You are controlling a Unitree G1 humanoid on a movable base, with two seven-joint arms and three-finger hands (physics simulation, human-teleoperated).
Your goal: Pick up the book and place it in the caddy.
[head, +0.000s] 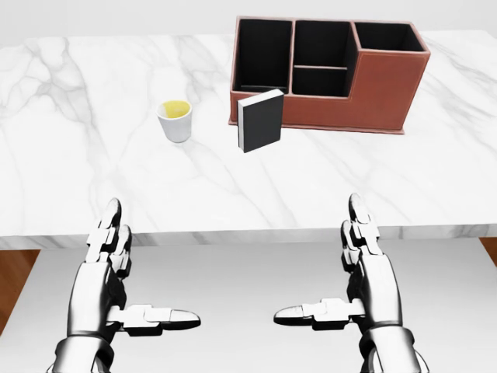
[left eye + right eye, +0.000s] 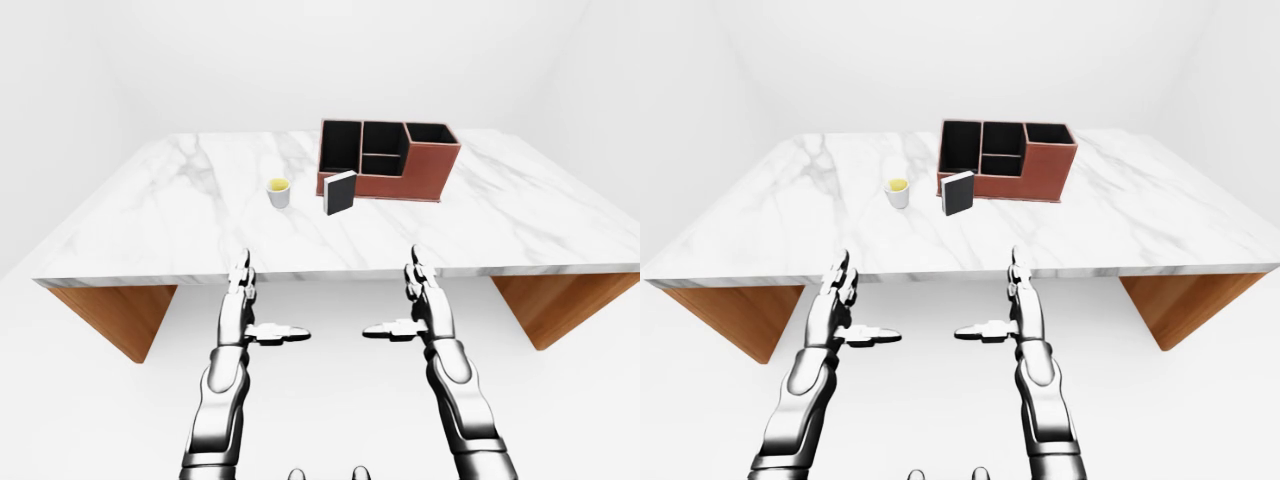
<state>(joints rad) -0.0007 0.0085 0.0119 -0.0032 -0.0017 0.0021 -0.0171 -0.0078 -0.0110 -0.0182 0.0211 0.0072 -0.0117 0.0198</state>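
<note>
Both my arms reach forward below the near edge of the table [image 1: 70,194], palms facing each other. My left hand [image 1: 109,268] and right hand [image 1: 365,268] each hold their fingers [image 1: 111,221] straight, spread apart and pointing toward the table, thumbs turned inward toward one another; neither hand grips anything. In the head view both hands sit short of the marble edge, with open white floor between them. The book [image 1: 260,120] stands upright on the table, dark cover toward me, just beside the lower left corner of the caddy [image 1: 380,89], whose black compartments are open at the top. A small cup [image 1: 175,120] stands left of the book, apart from it. Bare marble lies between the near edge and the book.
</note>
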